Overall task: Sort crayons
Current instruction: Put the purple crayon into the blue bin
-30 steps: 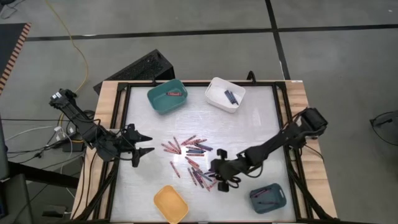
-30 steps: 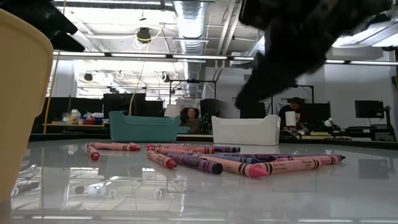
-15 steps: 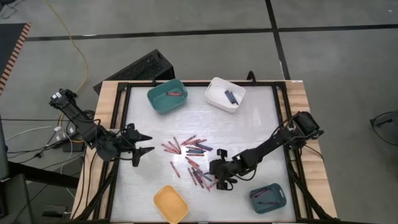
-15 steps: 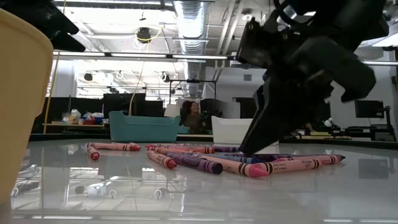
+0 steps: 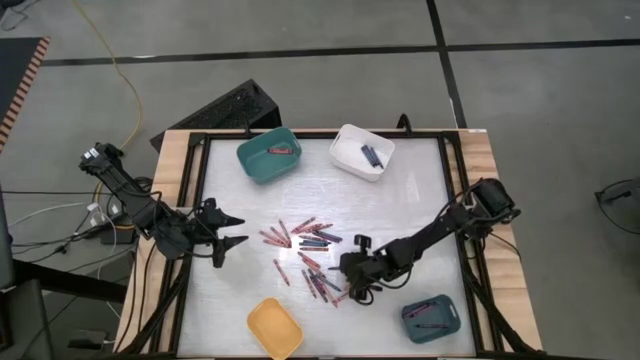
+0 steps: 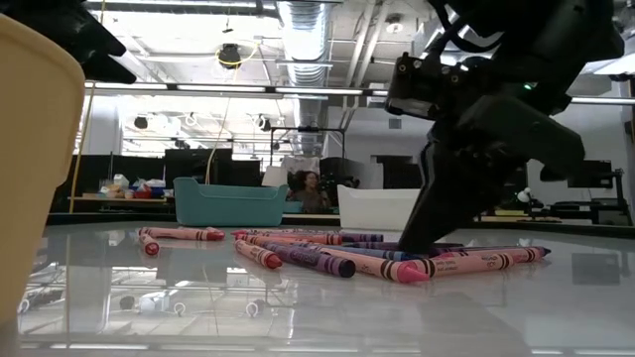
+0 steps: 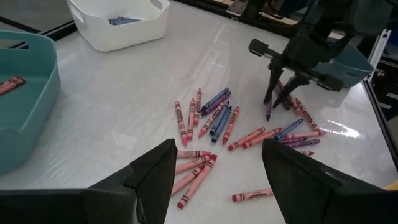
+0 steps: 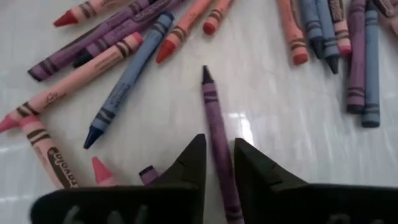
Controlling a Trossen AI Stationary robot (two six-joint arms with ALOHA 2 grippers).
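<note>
Several red, pink, blue and purple crayons (image 5: pixel 310 255) lie loose on the white table's middle. They also show in the low view (image 6: pixel 327 253) and the left wrist view (image 7: pixel 211 121). My right gripper (image 5: pixel 350 285) stands over the pile's near right part, closing on a purple crayon (image 8: pixel 214 124). My left gripper (image 5: pixel 235 232) waits at the table's left, open and empty, its fingers wide apart (image 7: pixel 217 180). My right gripper has the purple crayon between its two fingers (image 8: pixel 186 168), on the crayon's blunt-end half (image 8: pixel 221 165). The fingers slant down from above and from the table's right. The crayon lies on the table, its point (image 8: pixel 205 74) away from them.
A teal bin (image 5: pixel 270 155) with a red crayon and a white bin (image 5: pixel 362 152) with a blue crayon stand at the far edge. A yellow bin (image 5: pixel 275 328) and a blue-grey bin (image 5: pixel 432 318) with crayons stand at the near edge. Black rails frame the table.
My right gripper has come down onto the near right part of the crayon pile and shifted a little toward the table's far side.
</note>
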